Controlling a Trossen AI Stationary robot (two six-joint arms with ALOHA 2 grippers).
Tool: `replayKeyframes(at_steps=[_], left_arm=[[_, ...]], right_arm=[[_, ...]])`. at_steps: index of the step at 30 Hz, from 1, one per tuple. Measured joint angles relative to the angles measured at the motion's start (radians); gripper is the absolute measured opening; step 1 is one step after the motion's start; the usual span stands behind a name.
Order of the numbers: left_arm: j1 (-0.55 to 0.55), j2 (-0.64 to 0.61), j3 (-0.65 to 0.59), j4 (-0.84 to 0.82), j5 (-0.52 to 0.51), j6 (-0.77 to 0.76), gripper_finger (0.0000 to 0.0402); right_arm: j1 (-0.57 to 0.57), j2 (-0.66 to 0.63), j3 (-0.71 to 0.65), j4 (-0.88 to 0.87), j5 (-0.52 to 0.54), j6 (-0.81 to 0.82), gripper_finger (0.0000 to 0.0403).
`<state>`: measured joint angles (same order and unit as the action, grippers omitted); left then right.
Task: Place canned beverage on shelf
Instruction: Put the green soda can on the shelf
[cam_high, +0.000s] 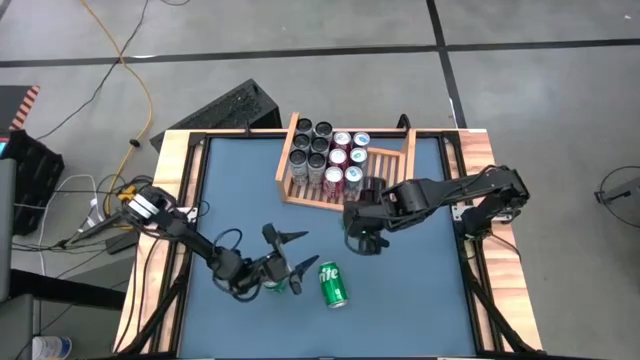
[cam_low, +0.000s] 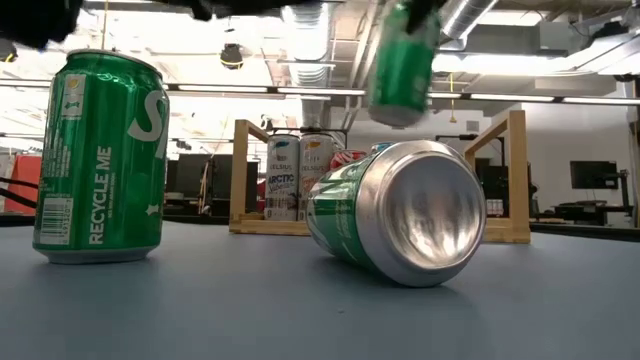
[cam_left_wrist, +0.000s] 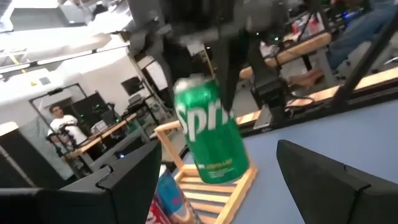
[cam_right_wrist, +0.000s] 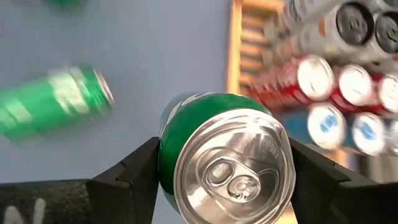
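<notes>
My right pincer (cam_right_wrist: 221, 180) was clamped around a green can (cam_right_wrist: 217, 155), one finger on each side of its body, its silver pull-tab top facing the wrist camera. In the level view that green can hung in the air above the blue table (cam_high: 240, 180), clear of the surface. From overhead, my right arm reached in from the right edge, and the pincer sat just in front of the shelf (cam_high: 295, 195), at its open front rim.

The shelf, a light wooden tray with slatted base and raised side walls, stood at the far middle of the table. It held upright cans packed in rows: dark-topped cans (cam_high: 310, 150) on its left side, red and white cans (cam_high: 345, 160) on its right. The right-hand part of the shelf was bare slats.

My left pincer (cam_high: 283, 262) was spread open near the table's front left, holding nothing. A standing green can (cam_low: 98, 160) stood just beside it, though I could not tell whether they touched. A second green can, lying on its side (cam_high: 333, 283), rested near it.
</notes>
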<state>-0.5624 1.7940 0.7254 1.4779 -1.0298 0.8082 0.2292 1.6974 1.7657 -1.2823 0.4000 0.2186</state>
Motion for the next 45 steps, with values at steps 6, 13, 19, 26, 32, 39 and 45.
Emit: replayKeyframes(at_steps=[6, 13, 19, 26, 32, 39, 45], left_arm=[[-0.028, -0.211, -0.025, -0.262, 0.019, -0.068, 0.0306], [0.003, -0.617, -0.035, -0.939, 0.316, -0.441, 0.0306], [0.072, -0.878, -0.035, -1.24, 0.656, -0.613, 0.0306], [0.138, -1.072, -0.035, -1.332, 1.102, -0.636, 0.0306], [0.172, -1.128, -0.035, -1.385, 1.285, -0.675, 0.0306], [0.175, -1.134, -0.035, -1.406, 1.285, -0.657, 0.0306], [0.175, -1.142, -0.035, -1.431, 1.288, -0.631, 0.0306]], right_arm=[[-0.033, 0.003, 0.0, -0.156, 0.09, -0.2, 0.0269], [-0.124, 0.019, -0.003, -0.266, 0.099, -0.384, 0.0269], [-0.12, 0.018, -0.003, -0.253, -0.001, -0.416, 0.0269], [-0.013, 0.021, -0.003, -0.123, -0.028, -0.635, 0.0269], [-0.001, 0.094, -0.002, 0.018, -0.035, -0.916, 0.0269], [-0.056, 0.22, -0.003, 0.046, -0.131, -1.08, 0.0269], [-0.12, 0.244, -0.002, 0.081, -0.299, -1.081, 0.0269]])
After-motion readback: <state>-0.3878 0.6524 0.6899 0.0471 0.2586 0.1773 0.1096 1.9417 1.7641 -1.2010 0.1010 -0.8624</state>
